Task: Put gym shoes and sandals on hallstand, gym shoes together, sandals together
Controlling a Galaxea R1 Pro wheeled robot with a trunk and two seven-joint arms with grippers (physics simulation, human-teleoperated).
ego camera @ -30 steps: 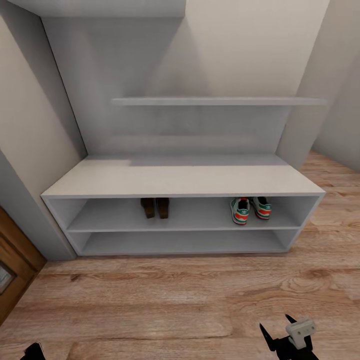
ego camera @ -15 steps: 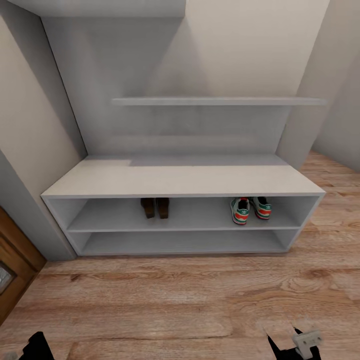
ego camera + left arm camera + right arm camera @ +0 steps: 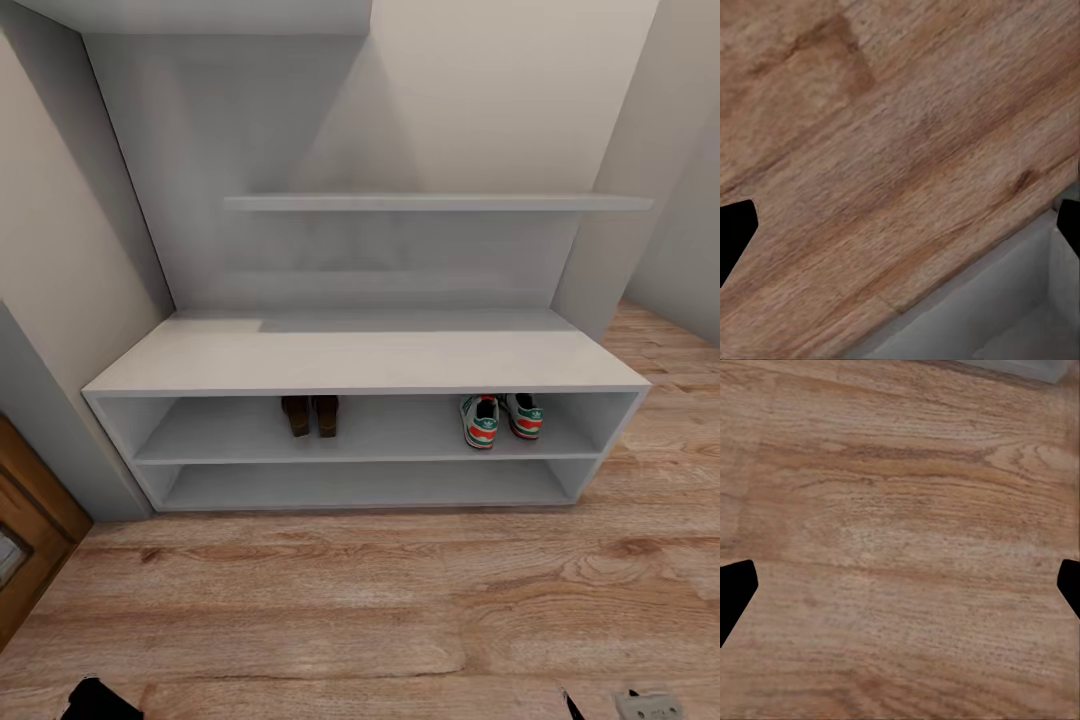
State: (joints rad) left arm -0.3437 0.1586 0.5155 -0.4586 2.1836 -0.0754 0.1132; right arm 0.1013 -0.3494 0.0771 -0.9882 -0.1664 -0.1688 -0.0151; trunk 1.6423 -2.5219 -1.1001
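i've pulled the right arm back and down since a second ago. the right gripper (image 3: 900,585) and left gripper (image 3: 900,225) hang over bare floor (image 3: 360,600), jaws spread wide, holding nothing. sneakers (image 3: 501,419) and sandals (image 3: 310,415) sit paired on the rack's (image 3: 360,360) upper shelf, so i judge the job finished. grey walls, wall shelf (image 3: 430,202) above.

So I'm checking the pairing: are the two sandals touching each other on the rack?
Cannot tell. In the head view the sandals sit side by side on the rack's upper shelf, too dark and small to show contact or gap.
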